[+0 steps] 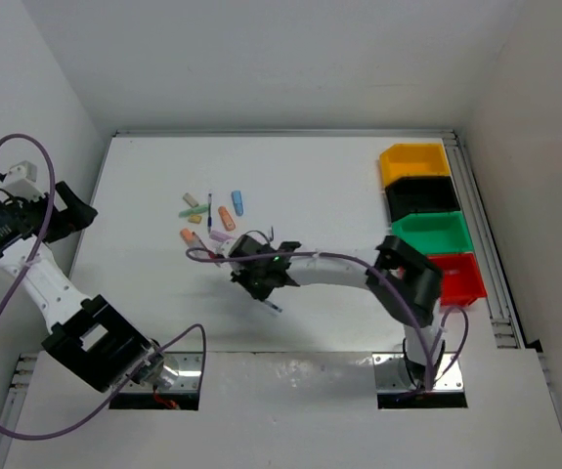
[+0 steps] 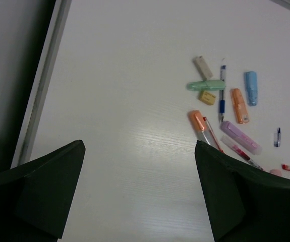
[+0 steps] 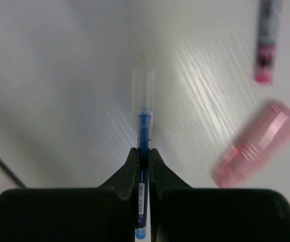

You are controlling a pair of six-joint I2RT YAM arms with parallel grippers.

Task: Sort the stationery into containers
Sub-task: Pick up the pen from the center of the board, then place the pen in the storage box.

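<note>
My right gripper (image 1: 258, 275) (image 3: 142, 151) is shut on a thin blue pen (image 3: 143, 128), whose clear cap points away from the wrist camera; its end shows below the gripper in the top view (image 1: 274, 309). The other stationery lies in a loose cluster (image 1: 212, 217) up and left of that gripper: a green marker (image 2: 206, 84), blue marker (image 2: 250, 87), orange markers (image 2: 239, 105), lilac marker (image 2: 240, 137), a blue pen (image 2: 222, 93) and a red pen (image 2: 213, 133). My left gripper (image 1: 73, 211) (image 2: 139, 143) is open and empty, off to the cluster's left.
Four bins stand in a column at the right edge: yellow (image 1: 415, 161), black (image 1: 422, 197), green (image 1: 432, 233), red (image 1: 456, 278). A pink marker (image 3: 258, 146) and a pink-ended pen (image 3: 267, 40) lie right of the held pen. A raised rail (image 2: 44, 80) runs along the table's left edge.
</note>
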